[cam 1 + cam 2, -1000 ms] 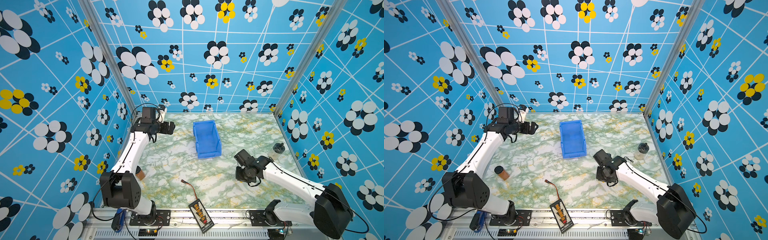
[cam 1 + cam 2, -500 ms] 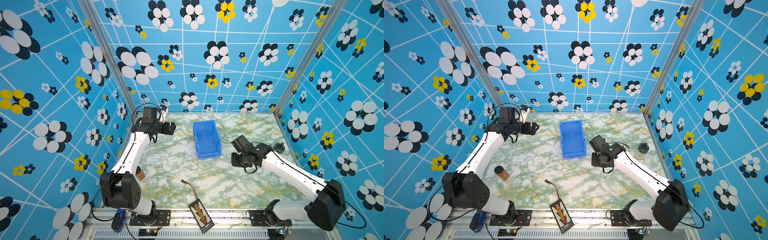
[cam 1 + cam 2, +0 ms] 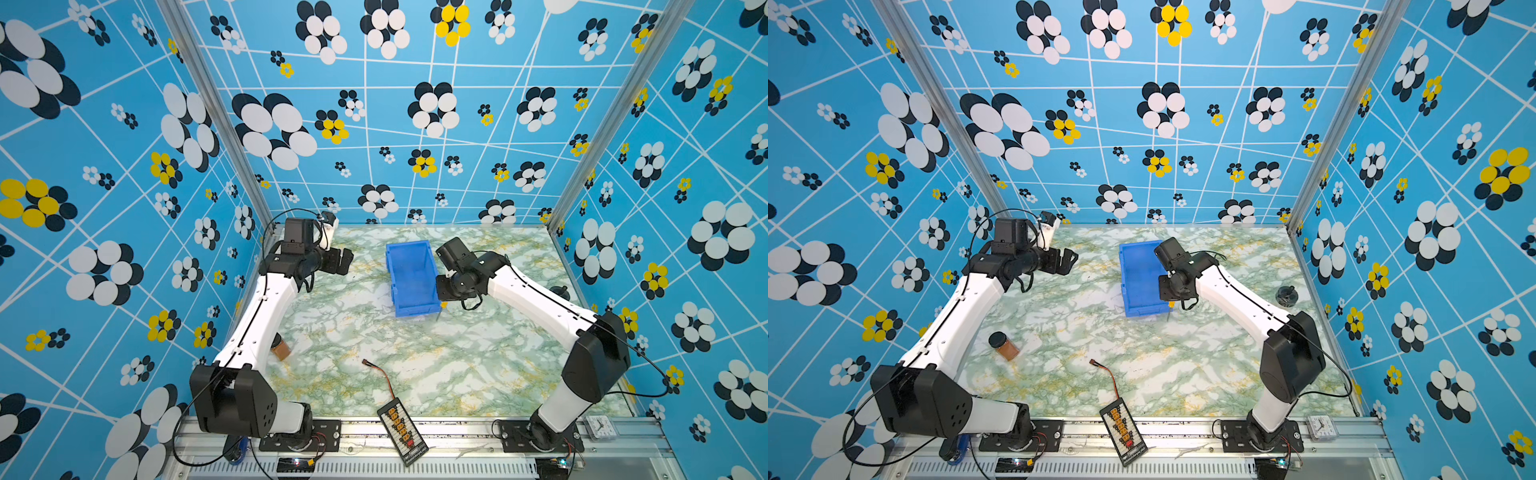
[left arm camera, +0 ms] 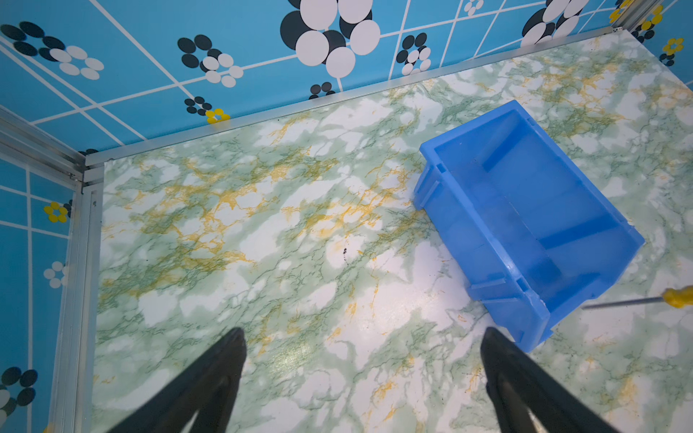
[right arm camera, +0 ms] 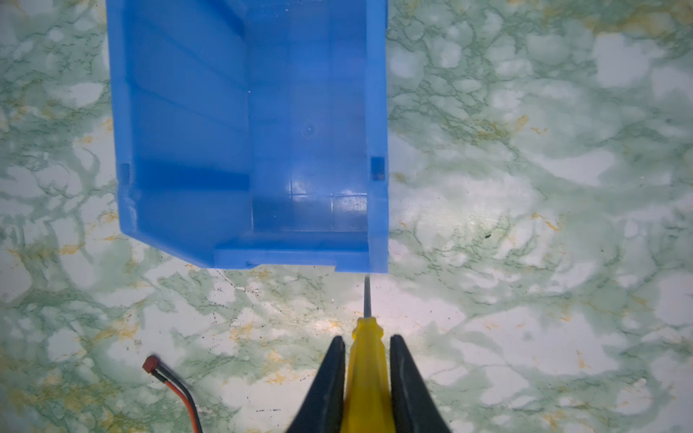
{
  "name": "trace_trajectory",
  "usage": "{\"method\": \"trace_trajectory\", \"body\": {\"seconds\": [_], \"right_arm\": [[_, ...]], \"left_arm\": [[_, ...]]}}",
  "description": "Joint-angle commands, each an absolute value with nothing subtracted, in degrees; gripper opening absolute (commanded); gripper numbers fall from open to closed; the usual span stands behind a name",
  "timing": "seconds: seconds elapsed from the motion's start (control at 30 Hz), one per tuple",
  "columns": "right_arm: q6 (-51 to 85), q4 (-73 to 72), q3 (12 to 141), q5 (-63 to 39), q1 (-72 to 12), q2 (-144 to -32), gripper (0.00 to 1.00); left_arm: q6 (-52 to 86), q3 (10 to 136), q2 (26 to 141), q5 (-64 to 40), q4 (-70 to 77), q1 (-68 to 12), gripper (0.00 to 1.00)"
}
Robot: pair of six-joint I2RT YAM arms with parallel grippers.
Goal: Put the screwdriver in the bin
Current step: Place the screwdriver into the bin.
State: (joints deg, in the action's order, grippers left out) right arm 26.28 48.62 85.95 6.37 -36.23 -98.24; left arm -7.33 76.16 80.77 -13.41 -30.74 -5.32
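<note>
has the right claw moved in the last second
Yes. In both top views the right claw, shut on the screwdriver, has travelled across the table up to the near end of the bin, which has stayed put.

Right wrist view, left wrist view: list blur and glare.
Right wrist view: the bin is soft, with a white glint on its floor; the screwdriver handle in the right claw is blurred. Left wrist view: the left claw is dark and unfocused; the bin is sharper.
</note>
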Motion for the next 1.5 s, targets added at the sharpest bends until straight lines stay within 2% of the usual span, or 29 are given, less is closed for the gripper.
{"method": "trace_trajectory", "body": {"seconds": [0.0,0.5,0.8,1.17,1.47], "right_arm": [[24.29,49.35,88.50,5.01,-35.86,-99.87,0.23],[22.18,53.36,91.15,4.23,-35.68,-97.86,0.19],[20.70,57.19,99.08,2.10,-35.64,-98.39,0.19],[18.79,60.33,109.94,-0.52,-35.46,-103.26,0.18],[18.13,53.58,113.54,1.02,-34.37,-108.76,0.17]], "left_arm": [[-7.91,75.38,79.43,-12.79,-31.30,-5.72,0.99],[-8.17,75.08,79.79,-12.42,-30.97,-5.89,0.99],[-8.09,75.24,79.55,-12.39,-31.16,-6.06,0.99],[-8.44,75.20,79.02,-11.75,-31.15,-6.15,0.99],[-8.34,75.41,79.32,-11.81,-30.94,-6.42,0.99]]}}
